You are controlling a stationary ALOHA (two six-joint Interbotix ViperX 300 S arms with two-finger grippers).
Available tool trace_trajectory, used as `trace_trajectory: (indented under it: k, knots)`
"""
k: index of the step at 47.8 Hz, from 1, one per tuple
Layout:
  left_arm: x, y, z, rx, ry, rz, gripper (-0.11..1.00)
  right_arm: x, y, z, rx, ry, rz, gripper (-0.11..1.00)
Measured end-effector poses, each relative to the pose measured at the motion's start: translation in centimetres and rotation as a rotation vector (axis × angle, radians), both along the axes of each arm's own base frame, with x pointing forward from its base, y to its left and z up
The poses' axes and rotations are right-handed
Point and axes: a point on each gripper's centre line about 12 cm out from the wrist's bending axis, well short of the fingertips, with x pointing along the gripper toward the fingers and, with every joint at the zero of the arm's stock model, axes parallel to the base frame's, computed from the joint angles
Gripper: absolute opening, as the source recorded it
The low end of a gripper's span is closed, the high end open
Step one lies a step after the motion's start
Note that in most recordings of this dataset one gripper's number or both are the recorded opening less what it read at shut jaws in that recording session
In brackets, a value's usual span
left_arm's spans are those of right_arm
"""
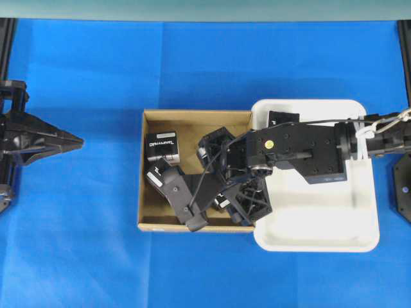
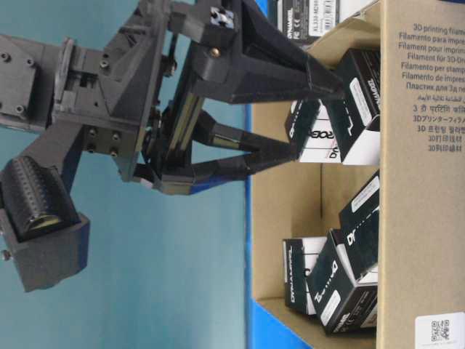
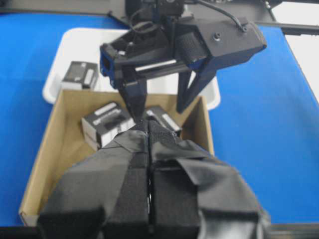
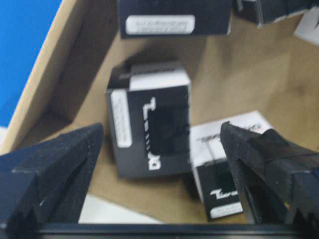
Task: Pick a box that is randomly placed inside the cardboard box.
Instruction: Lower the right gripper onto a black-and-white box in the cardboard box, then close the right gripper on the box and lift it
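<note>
At the far left of the overhead view the left gripper (image 1: 76,140) rests over the blue table (image 1: 90,244), well apart from everything else; its jaws are pressed together, tips meeting in a point, and the left wrist view shows the two padded fingers (image 3: 124,174) touching along their length, with nothing between them. Further right sits the cardboard box (image 1: 148,221), a shallow brown carton with low walls; inside it lie several small black boxes, one box (image 1: 162,147) near the upper left corner with its white lettering facing up, others partly hidden under the arm. The right gripper (image 1: 212,192) reaches across into the carton from the right, its jaws spread wide and released; in the right wrist view the two fingertips (image 4: 75,149) stand far apart on either side of a box (image 4: 149,119) lying on the carton floor, and they do not touch it; a second box (image 4: 227,169) lies just beside it, to its right. Touching the carton's right wall is the white tray (image 1: 321,224); another black box (image 1: 283,118) lies at its upper left corner.
</note>
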Motion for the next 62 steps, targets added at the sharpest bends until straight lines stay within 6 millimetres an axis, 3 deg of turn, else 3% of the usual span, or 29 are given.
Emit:
trace_trajectory:
  k: [27,56,62]
  knots:
    - [0.0,0.0,0.0,0.002,0.0,0.001,-0.07,-0.8,0.0,-3.7,-0.004,0.029,0.001,0.99]
    - [0.0,0.0,0.0,0.0,0.0,0.002,-0.07,-1.0,0.0,-4.2,-0.003,0.026,-0.006,0.99]
    - [0.0,0.0,0.0,0.0,0.0,0.002,-0.07,-1.0,0.0,-4.3,-0.003,0.023,-0.008,0.95]
